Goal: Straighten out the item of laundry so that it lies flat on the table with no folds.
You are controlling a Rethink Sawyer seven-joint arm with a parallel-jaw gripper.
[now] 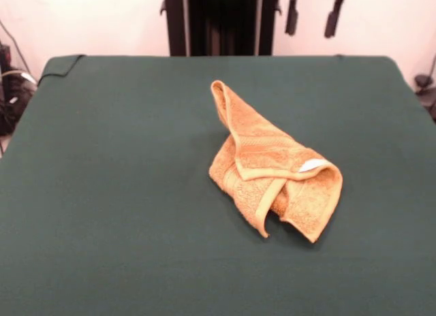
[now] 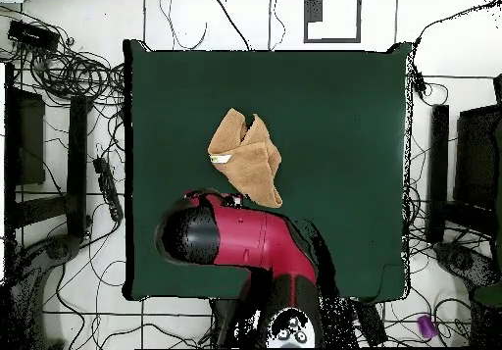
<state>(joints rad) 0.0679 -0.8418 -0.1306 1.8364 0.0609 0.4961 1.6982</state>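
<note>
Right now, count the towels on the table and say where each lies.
1. The towel lies crumpled and folded near the middle of the green table, its white label showing; nothing suggests another is hidden.

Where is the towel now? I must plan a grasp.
Front view: the crumpled towel lies right of the table's centre. Overhead, it sits just beyond the arm.

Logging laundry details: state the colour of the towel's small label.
White; the label on the towel shows best in the front view.
</note>
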